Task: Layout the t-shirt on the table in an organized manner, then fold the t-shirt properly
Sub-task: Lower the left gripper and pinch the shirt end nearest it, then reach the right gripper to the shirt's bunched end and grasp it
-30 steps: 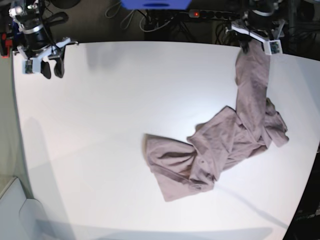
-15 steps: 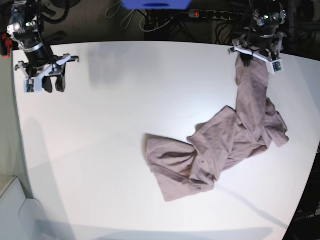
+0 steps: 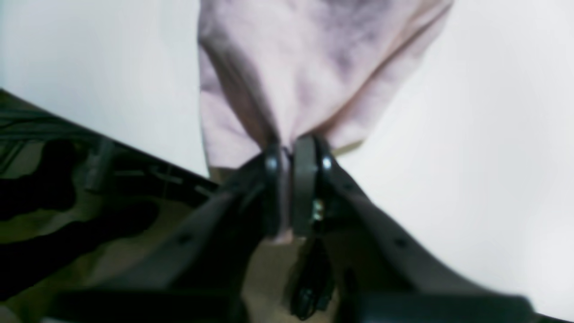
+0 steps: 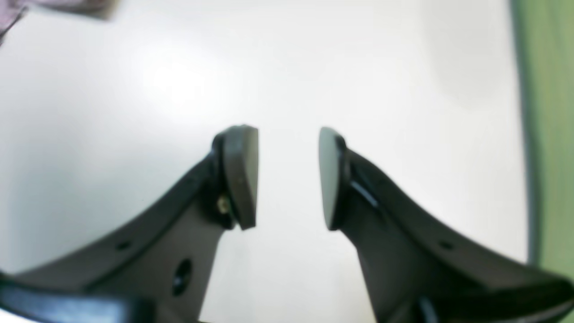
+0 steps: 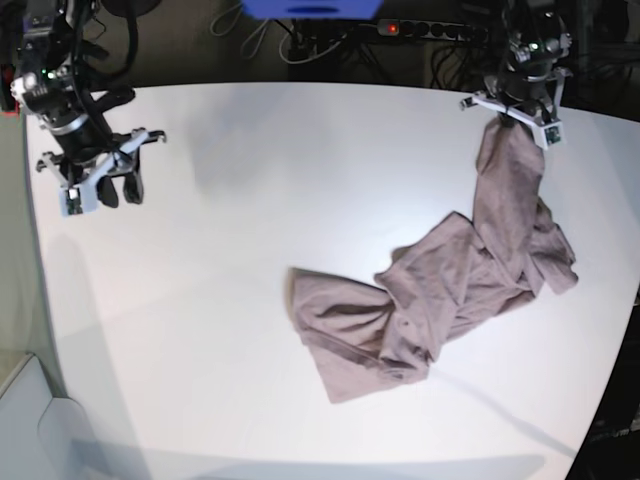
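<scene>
Base view, L to R: right gripper (image 5: pixel 108 190) upper left, jaws apart, empty, over matte white table (image 5: pixel 220 300). Mauve t-shirt (image 5: pixel 450 290) centre-right, thin, soft, crumpled, wrinkly; one end pinched tight by left gripper (image 5: pixel 517 118) upper right.

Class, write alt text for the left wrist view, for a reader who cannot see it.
The left gripper is shut on a bunched edge of the mauve t-shirt, which spreads away over the white table. The table's edge and dark clutter show at lower left.

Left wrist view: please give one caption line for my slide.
Left gripper pinching the edge of a dusty mauve t-shirt above the white table.
</scene>
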Controlling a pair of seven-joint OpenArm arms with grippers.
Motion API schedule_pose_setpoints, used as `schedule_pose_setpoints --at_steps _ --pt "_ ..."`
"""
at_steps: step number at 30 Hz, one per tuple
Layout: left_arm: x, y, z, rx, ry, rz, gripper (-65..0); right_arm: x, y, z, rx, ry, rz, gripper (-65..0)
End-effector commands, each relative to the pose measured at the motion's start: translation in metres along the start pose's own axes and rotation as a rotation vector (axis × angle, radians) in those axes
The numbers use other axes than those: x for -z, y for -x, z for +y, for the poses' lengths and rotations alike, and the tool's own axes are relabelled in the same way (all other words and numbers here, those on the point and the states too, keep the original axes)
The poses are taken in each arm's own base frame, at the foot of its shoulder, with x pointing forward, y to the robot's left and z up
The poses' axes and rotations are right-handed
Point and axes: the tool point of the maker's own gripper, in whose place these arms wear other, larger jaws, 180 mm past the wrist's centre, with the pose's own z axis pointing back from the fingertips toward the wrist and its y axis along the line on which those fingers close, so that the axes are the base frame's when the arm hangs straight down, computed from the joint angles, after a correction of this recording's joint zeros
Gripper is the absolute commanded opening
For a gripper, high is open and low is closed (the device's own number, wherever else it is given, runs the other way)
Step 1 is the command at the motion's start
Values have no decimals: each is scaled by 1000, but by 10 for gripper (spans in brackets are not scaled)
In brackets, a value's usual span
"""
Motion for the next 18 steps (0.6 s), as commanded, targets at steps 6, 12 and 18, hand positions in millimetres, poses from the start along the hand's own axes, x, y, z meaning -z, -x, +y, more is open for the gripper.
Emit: schedule_pose_setpoints --at_steps 6,12,18 --pt "-12 -22 24 -26 -63 -66 -646 27 -47 42 -133 -161 -34 -421" --pt "-21 -29 24 -14 -63 -91 -646 83 -81 81 -141 -282 -26 -421" --pt "-30 -38 31 -16 -85 -98 -646 139 -91 96 -51 -339 42 -421"
